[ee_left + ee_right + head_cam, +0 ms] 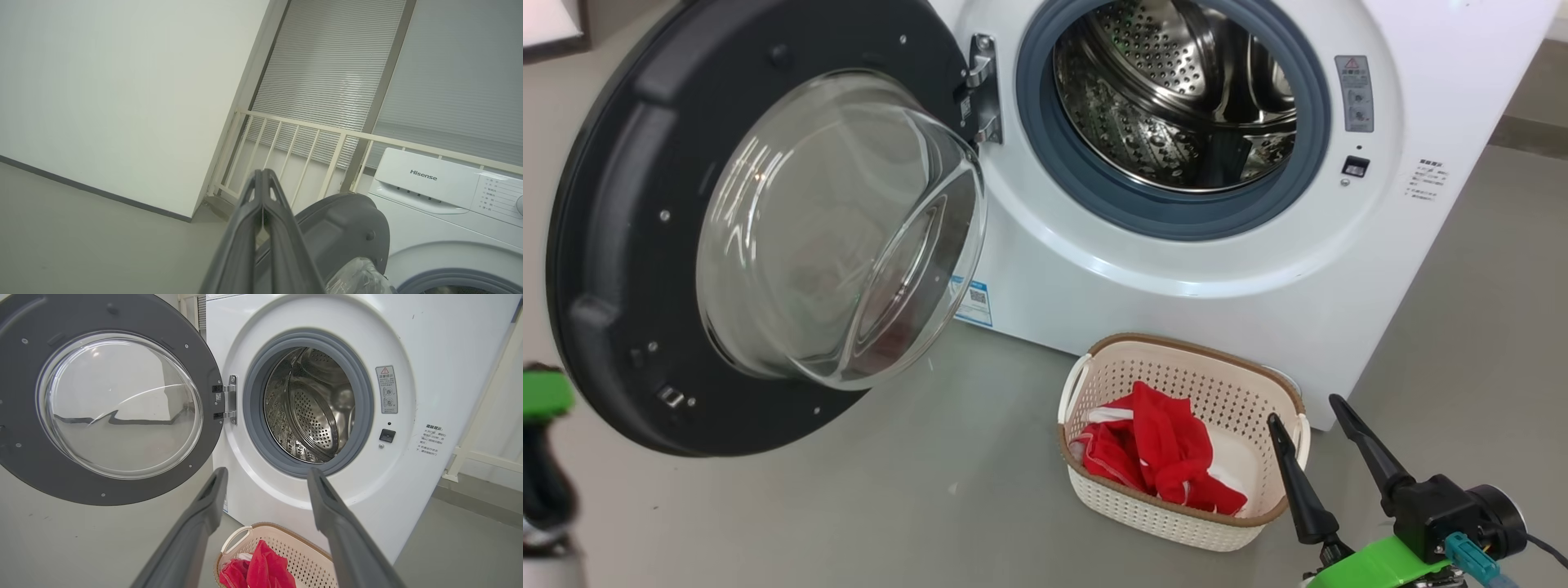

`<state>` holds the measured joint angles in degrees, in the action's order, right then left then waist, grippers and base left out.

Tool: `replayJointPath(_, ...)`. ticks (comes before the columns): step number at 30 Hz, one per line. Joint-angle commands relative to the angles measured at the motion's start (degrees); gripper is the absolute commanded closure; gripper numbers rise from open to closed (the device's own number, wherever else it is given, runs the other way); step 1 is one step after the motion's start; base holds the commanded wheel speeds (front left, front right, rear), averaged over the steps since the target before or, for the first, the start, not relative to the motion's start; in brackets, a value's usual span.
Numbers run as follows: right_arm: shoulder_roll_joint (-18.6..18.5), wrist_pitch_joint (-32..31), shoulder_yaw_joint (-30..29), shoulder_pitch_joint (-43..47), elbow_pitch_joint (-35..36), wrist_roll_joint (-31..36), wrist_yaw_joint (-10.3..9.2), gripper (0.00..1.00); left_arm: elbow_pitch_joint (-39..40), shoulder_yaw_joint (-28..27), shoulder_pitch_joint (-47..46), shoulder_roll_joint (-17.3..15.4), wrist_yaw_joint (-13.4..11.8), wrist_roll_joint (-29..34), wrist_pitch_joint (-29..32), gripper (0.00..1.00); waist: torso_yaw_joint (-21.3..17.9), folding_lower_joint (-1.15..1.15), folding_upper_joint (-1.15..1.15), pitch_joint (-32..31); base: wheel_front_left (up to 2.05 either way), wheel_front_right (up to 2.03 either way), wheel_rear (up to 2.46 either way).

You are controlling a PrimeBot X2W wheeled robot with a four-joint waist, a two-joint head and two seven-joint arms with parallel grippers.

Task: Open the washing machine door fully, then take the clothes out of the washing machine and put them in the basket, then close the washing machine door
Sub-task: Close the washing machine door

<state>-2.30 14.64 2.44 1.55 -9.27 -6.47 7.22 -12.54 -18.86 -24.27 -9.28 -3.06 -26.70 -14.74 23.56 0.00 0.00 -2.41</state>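
The right gripper (pixel 1304 409) holds its fingers spread wide, nothing between them. Just beneath them sits the basket (pixel 1176 347), the clothes (pixel 1156 445) heaped inside. Farther past stands the washing machine (pixel 1176 269), its door (pixel 613 245) hanging wide to the fingers' left. The left gripper (pixel 262 175) has its fingers pressed together on nothing.
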Motion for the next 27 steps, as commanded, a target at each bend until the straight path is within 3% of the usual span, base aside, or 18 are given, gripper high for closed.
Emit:
replayJointPath(1, -0.57, 0.36, 1.19, -1.92, 1.19, 0.46, 0.26, 0.0, -0.82, -2.27, -3.48, -3.09, 0.77, -0.86, -0.25, 1.0, -0.33, 0.0, 0.0, -0.33, 0.0, 0.0, 0.0)
replayJointPath(7, -0.57, 0.36, 1.31, -1.47, 0.93, 0.86, 0.26, 0.0, -15.28, -6.08, -13.68, -6.95, 2.07, -7.31, 2.84, 1.0, -1.02, 0.0, 0.0, -0.89, 0.0, 0.0, 0.0)
replayJointPath(11, -0.57, 0.36, 1.94, -1.56, 0.62, 1.22, 0.26, 0.0, -25.96, -9.16, -20.61, -8.09, 2.56, -14.45, 10.13, 1.0, -1.68, 0.0, 0.0, -0.97, 0.0, 0.0, 0.0)
replayJointPath(17, -0.57, 0.0, 2.89, -1.67, 0.39, 1.84, 0.26, 0.0, -38.53, -11.58, -26.87, -11.1, 0.38, -20.85, 23.35, 1.0, -3.16, 0.0, 0.0, -0.96, 0.0, 0.0, 0.0)
replayJointPath(20, -0.57, -0.1, 3.07, -1.46, 0.41, 1.91, 0.26, 0.0, -42.33, -11.49, -27.64, -12.15, -0.07, -21.97, 28.47, 1.0, -3.67, 0.0, 0.0, -1.08, 0.0, 0.0, 0.0)
replayJointPath(27, -0.57, -0.62, 3.28, -1.43, 0.89, 2.16, 0.26, 0.0, -47.33, -13.31, -28.99, -12.49, 2.21, -26.48, 36.52, 1.0, -4.34, 0.0, 0.0, -1.08, 0.0, 0.0, 0.0)
